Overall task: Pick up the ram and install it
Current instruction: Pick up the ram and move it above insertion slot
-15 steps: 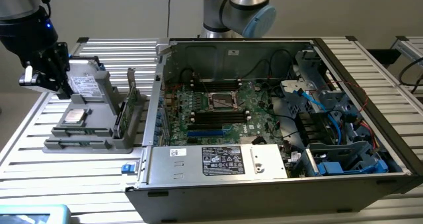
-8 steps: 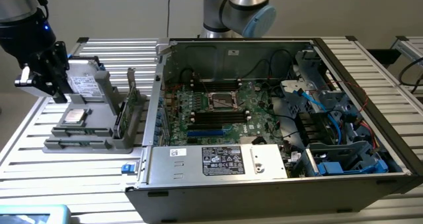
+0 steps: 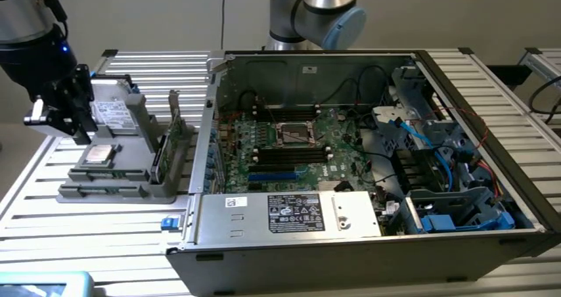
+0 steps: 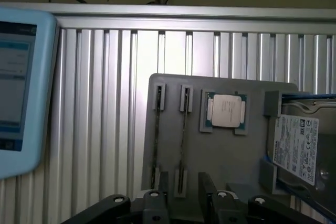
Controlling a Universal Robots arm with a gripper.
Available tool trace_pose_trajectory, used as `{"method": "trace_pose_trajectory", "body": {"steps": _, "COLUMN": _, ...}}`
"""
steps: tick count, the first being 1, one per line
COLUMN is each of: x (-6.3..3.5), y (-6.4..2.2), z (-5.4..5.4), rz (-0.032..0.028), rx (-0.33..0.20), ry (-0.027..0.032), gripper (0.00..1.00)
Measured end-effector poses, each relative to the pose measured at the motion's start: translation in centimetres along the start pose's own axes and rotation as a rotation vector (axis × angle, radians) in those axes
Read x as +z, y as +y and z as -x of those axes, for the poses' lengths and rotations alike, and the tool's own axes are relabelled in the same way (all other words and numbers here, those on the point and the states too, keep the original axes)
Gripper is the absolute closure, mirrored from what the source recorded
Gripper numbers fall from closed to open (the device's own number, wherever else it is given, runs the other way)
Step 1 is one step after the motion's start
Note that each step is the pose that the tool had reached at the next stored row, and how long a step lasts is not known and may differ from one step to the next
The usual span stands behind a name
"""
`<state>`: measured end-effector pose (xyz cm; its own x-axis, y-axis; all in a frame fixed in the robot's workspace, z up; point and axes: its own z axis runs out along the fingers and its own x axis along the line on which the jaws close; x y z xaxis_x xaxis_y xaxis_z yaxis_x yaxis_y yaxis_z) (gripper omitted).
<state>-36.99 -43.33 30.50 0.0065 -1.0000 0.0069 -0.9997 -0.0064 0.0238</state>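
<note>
Wrist view, and we see the claw [image 4: 184, 200] with its fingers apart and nothing between them, hanging over the grey tray [image 4: 236, 156]. The ram [image 4: 183, 135] stands on edge in a tray holder, just beside the processor [image 4: 226, 110]. A second stick [image 4: 157, 135] sits in the next holder. We judge the ram light, stiff and thin, and fragile too. A gentle, square pinch across its flat faces near the middle of the upper edge looks best, so it does not twist or snap.

Exterior view gives us the wider scene. The tray sits on the bench [image 3: 105, 225] at the exterior view's left, with the ram [image 3: 105, 175] towards its near end and the claw [image 3: 70, 129] above its left side. The open computer case [image 3: 351, 261] with its motherboard [image 3: 329, 129] lies to the right. Finger spacing we read from the wrist view.
</note>
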Motion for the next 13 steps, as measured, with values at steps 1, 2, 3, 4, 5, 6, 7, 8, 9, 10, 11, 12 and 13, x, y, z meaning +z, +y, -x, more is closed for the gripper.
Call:
{"method": "trace_pose_trajectory", "body": {"steps": 1, "x": 0.18, "y": -0.01, "z": -0.3, "rz": 0.0001, "rx": 0.0, "ry": 0.0, "gripper": 0.64}}
{"method": "trace_pose_trajectory", "body": {"steps": 2, "x": 0.36, "y": -0.01, "z": -0.6, "rz": 0.0001, "rx": 0.0, "ry": 0.0001, "gripper": 0.64}}
{"method": "trace_pose_trajectory", "body": {"steps": 3, "x": 0.55, "y": -0.01, "z": -0.9, "rz": 0.0, "rx": 0.0, "ry": 0.0, "gripper": 0.64}}
{"method": "trace_pose_trajectory", "body": {"steps": 4, "x": 0.74, "y": -0.02, "z": -1.2, "rz": 0.0, "rx": 0.0, "ry": -0.0001, "gripper": 0.64}}
{"method": "trace_pose_trajectory", "body": {"steps": 5, "x": 0.91, "y": -0.02, "z": -1.3, "rz": 0.0, "rx": 0.0, "ry": -0.0001, "gripper": 0.64}}
{"method": "trace_pose_trajectory", "body": {"steps": 6, "x": 1.11, "y": -0.03, "z": -1.4, "rz": -0.0001, "rx": 0.0, "ry": -0.0001, "gripper": 0.64}}
{"method": "trace_pose_trajectory", "body": {"steps": 7, "x": 1.29, "y": -0.03, "z": -1.5, "rz": 0.0, "rx": 0.0, "ry": -0.0001, "gripper": 0.64}}
{"method": "trace_pose_trajectory", "body": {"steps": 8, "x": 1.46, "y": -0.03, "z": -1.6, "rz": 0.0001, "rx": 0.0, "ry": 0.0, "gripper": 0.64}}
{"method": "trace_pose_trajectory", "body": {"steps": 9, "x": 1.64, "y": -0.03, "z": -1.6, "rz": 0.0001, "rx": 0.0, "ry": 0.0, "gripper": 0.64}}
{"method": "trace_pose_trajectory", "body": {"steps": 10, "x": 1.82, "y": -0.03, "z": -1.6, "rz": 0.0, "rx": 0.0, "ry": 0.0, "gripper": 0.64}}
{"method": "trace_pose_trajectory", "body": {"steps": 11, "x": 2.0, "y": -0.04, "z": -1.6, "rz": 0.0, "rx": 0.0, "ry": 0.0, "gripper": 0.64}}
{"method": "trace_pose_trajectory", "body": {"steps": 12, "x": 2.19, "y": -0.06, "z": -1.6, "rz": 0.0001, "rx": 0.0, "ry": 0.0007, "gripper": 0.64}}
{"method": "trace_pose_trajectory", "body": {"steps": 13, "x": 2.35, "y": -0.07, "z": -1.6, "rz": 0.0001, "rx": 0.0, "ry": 0.0017, "gripper": 0.64}}
